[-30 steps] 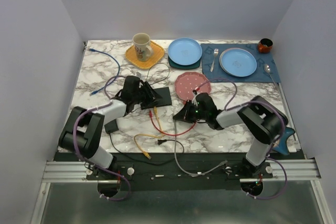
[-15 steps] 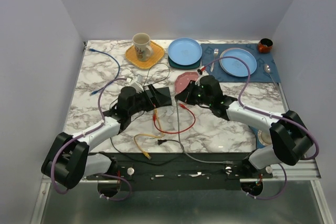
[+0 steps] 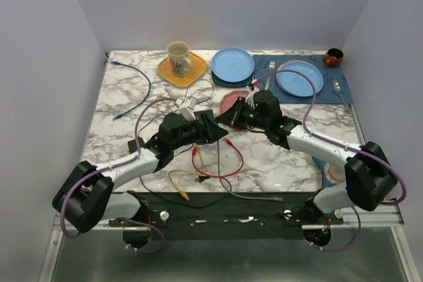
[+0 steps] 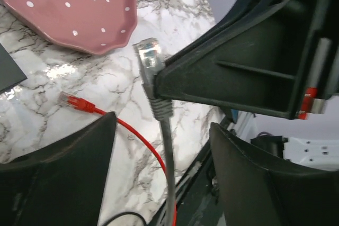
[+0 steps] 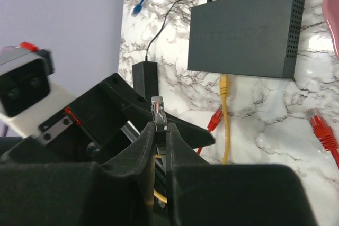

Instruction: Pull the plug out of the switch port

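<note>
Plainly, right pincer [image 5: 159, 130] tight on plug [image 5: 158, 110] — left pincer [image 4: 159, 128] wide, empty; switch [image 5: 243, 30] ports unseen.

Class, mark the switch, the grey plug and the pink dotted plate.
switch [image 5: 243, 30]: right wrist view, top face.
grey plug [image 4: 148, 56]: left wrist view, clear head.
pink dotted plate [image 4: 69, 3]: left wrist view, bare face.
</note>
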Controlling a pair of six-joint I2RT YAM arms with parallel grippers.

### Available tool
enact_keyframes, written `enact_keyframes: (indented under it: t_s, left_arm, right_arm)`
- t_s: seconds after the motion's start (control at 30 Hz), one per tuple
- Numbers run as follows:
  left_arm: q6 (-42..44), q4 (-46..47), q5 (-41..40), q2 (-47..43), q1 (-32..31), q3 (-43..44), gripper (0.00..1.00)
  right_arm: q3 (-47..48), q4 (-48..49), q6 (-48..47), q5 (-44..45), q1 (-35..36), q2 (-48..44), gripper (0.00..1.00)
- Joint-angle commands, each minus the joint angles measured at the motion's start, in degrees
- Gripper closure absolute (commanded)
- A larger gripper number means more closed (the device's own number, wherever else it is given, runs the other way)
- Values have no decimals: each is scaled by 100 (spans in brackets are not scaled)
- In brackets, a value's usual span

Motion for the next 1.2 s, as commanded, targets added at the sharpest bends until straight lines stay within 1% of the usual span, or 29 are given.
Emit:
enact_keyframes:
  t_s: [0.0, 0.07, 0.1, 0.13, 0.17, 0.2, 0.23, 0.27, 0.3, 0.37, 0.4, 0.43, 0.47, 0.53, 0.6, 0.63, 0.7, 0.73, 0.8, 0.83, 0.87, 0.93, 0.97, 1.03, 1.07, 1.1, 1.17]
  left_arm:
    - [198, -299, 31, 293, -55, 170, 43]
    - [224, -422, 40, 320, -55, 205, 61]
    - [250, -475, 40, 303, -55, 231, 77]
    - [294, -571, 40, 276, -55, 301, 83]
    - [364, -642, 40, 241, -55, 354, 87]
    - [478, -721, 40, 163, -47, 424, 95]
    - [566, -922, 14, 118, -46, 599, 99]
    - [637, -1046, -21, 74, -46, 696, 100]
    - [785, -1160, -109, 4, -38, 802, 100]
    - [874, -1407, -162, -49, 49, 1092, 100]
    - [901, -1459, -189, -84, 94, 1180, 100]
    - [944, -1547, -276, -93, 155, 1346, 100]
    - [980, -1591, -329, -102, 234, 1417, 100]
    - [1059, -1705, -600, -102, 471, 1654, 100]
    - [1173, -1741, -821, -93, 647, 1804, 100]
    - [1191, -1732, -891, -84, 900, 1961, 100]
    - [1095, -1732, -962, -14, 1217, 2155, 100]
    - [1025, -1750, -919, 12, 1524, 2278, 100]
    - [849, -1794, -734, 117, 1859, 2673, 100]
    - [857, -1977, -708, 153, 1991, 3023, 100]
    - [892, -2092, -716, 188, 2236, 3218, 100]
    - [1058, -2494, -804, 311, 2457, 3631, 100]
    - [1085, -2593, -813, 355, 2667, 4007, 100]
    - [1094, -2821, -830, 504, 2879, 4334, 100]
    - [1033, -2874, -883, 557, 2976, 4623, 100]
    - [902, -2884, -935, 662, 3203, 4722, 100]
    - [472, -2778, -1242, 759, 3433, 4871, 100]
  right_arm:
    - [37, -58, 88, -154, 24, -398, 99]
    - [1, -75, 44, -110, 24, -504, 99]
    - [1, -84, -35, -101, 24, -618, 99]
    - [1, -128, -88, -66, 24, -662, 99]
    - [10, -154, -149, -66, 24, -706, 94]
    - [54, -189, -272, -57, 24, -742, 85]
    - [89, -268, -351, -31, 24, -829, 74]
    - [124, -338, -422, 13, 24, -873, 52]
    - [159, -443, -535, 100, 24, -926, 45]
    - [195, -751, -659, 565, 24, -1233, 35]
    - [160, -813, -790, 749, 24, -1391, 33]
    - [90, -918, -878, 1195, 15, -1549, 32]
    - [46, -919, -975, 1426, 33, -1898, 31]
    - [-33, -1304, -1309, 2136, 33, -2191, 30]
    - [-183, -1472, -1546, 2481, 33, -2578, 30]
    - [-262, -1551, -1591, 2657, 33, -2692, 30]
    - [-525, -1604, -1635, 2729, 33, -2946, 30]
    - [-613, -1622, -1635, 2755, 33, -3018, 30]
    - [-893, -1640, -1600, 2764, 33, -3158, 31]
    - [-973, -1666, -1591, 2808, 33, -3202, 31]
    - [-1061, -1666, -1565, 2834, 33, -3246, 32]
    - [-1263, -1684, -1556, 2852, 24, -3360, 32]
    - [-1316, -1692, -1556, 2869, 33, -3396, 32]
    - [-1457, -1692, -1530, 2887, 33, -3475, 32]
    - [-1484, -1684, -1521, 2887, 24, -3484, 33]
    - [-1519, -1692, -1495, 2896, 33, -3493, 33]
    - [-1572, -1692, -1495, 2843, 33, -3502, 33]
